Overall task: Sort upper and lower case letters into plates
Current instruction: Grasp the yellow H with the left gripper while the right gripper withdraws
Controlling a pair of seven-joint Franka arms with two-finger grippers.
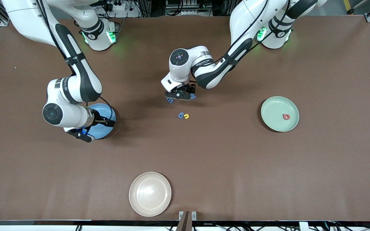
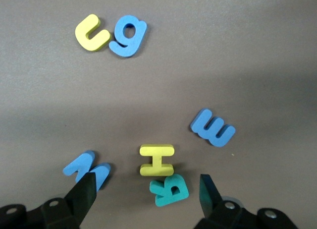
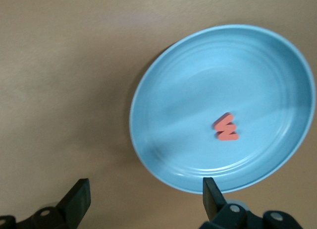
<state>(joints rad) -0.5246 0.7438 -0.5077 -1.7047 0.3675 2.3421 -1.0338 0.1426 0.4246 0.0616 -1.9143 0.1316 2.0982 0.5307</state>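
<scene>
2 letters were sorted: a red W [image 3: 226,128] in the blue plate [image 3: 163,85], a red one [image 1: 286,116] in the green plate [image 1: 270,110]. 6 remained mid-table under the left gripper [image 2: 146,189], released; the right gripper [image 3: 143,197], also released, hung over the blue plate's edge.

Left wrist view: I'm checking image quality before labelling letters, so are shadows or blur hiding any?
Left wrist view: a soft shadow band crosses the table, yet the yellow H, teal R and blue E stay sharp; the open left gripper frames them. Front view: the same letters are tiny, partly hidden under it.
</scene>
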